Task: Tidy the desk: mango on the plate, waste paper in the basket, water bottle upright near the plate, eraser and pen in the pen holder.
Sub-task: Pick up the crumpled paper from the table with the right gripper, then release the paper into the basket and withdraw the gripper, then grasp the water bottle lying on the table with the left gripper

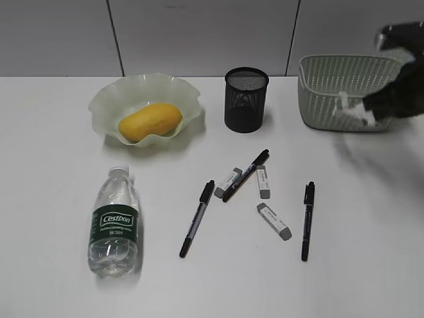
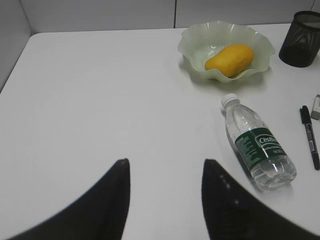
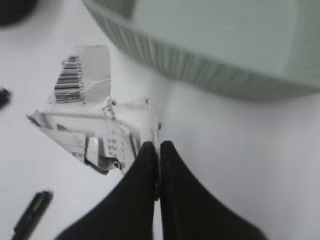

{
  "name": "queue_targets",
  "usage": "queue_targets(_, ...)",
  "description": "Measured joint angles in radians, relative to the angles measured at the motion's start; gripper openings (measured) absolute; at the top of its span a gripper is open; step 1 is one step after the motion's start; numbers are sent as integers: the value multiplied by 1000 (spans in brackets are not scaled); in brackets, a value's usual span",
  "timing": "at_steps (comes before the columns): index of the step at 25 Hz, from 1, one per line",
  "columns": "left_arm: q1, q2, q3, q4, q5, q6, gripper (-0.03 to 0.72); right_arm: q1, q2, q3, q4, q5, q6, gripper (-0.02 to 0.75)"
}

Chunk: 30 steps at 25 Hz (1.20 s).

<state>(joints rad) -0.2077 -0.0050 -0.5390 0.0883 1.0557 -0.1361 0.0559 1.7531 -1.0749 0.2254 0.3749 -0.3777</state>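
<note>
The mango [image 1: 151, 121] lies in the wavy green plate [image 1: 109, 99]. On its side on the desk [image 1: 53, 199], below the plate, rests the water bottle [image 1: 114, 225], with my open, empty left gripper [image 2: 166, 162] hovering to its left. My right gripper [image 3: 159, 145] is shut on an edge of the waste paper [image 3: 95, 130], right in front of the basket [image 1: 324, 93]. Pens [image 1: 197, 218] [image 1: 246, 175] [image 1: 307, 220] and erasers [image 1: 228, 182] [image 1: 263, 181] [image 1: 274, 221] are scattered below the black mesh pen holder [image 1: 246, 99].
A grey panelled wall runs behind the desk. The right arm [image 1: 397, 73] is blurred at the right edge, beside the basket. The left gripper does not show in the exterior view.
</note>
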Motion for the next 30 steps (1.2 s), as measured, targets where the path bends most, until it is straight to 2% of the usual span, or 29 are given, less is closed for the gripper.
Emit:
queue_targets(4, 0, 0, 0, 0, 0, 0, 325, 1, -128, -25, 15, -128, -1, 13)
queue_targets(7, 0, 0, 0, 0, 0, 0, 291, -25, -36, -125, 16, -179, -1, 20)
queue_targets(8, 0, 0, 0, 0, 0, 0, 279, -31, 19, -165, 16, -158, -1, 55)
queue_targets(10, 0, 0, 0, 0, 0, 0, 262, -39, 111, -255, 16, -61, -1, 196)
queue_targets(12, 0, 0, 0, 0, 0, 0, 251, -40, 157, -309, 13, 15, 0, 419)
queue_targets(13, 0, 0, 0, 0, 0, 0, 249, -40, 157, -324, 5, 43, 8, 499)
queue_targets(14, 0, 0, 0, 0, 0, 0, 247, -40, 144, -333, -7, 64, 26, 562)
queue_targets(15, 0, 0, 0, 0, 0, 0, 246, -40, 120, -334, -21, 88, 46, 591)
queue_targets(17, 0, 0, 0, 0, 0, 0, 246, -40, 52, -309, -34, 153, 65, 585)
queue_targets(19, 0, 0, 0, 0, 0, 0, 246, -40, -52, -228, -43, 189, 77, 531)
queue_targets(23, 0, 0, 0, 0, 0, 0, 246, -39, -314, 57, -50, 224, 95, 442)
queue_targets(27, 0, 0, 0, 0, 0, 0, 241, -38, -626, 312, -77, 313, 130, 424)
queue_targets(30, 0, 0, 0, 0, 0, 0, 241, -38, -874, 420, -168, 431, 199, 423)
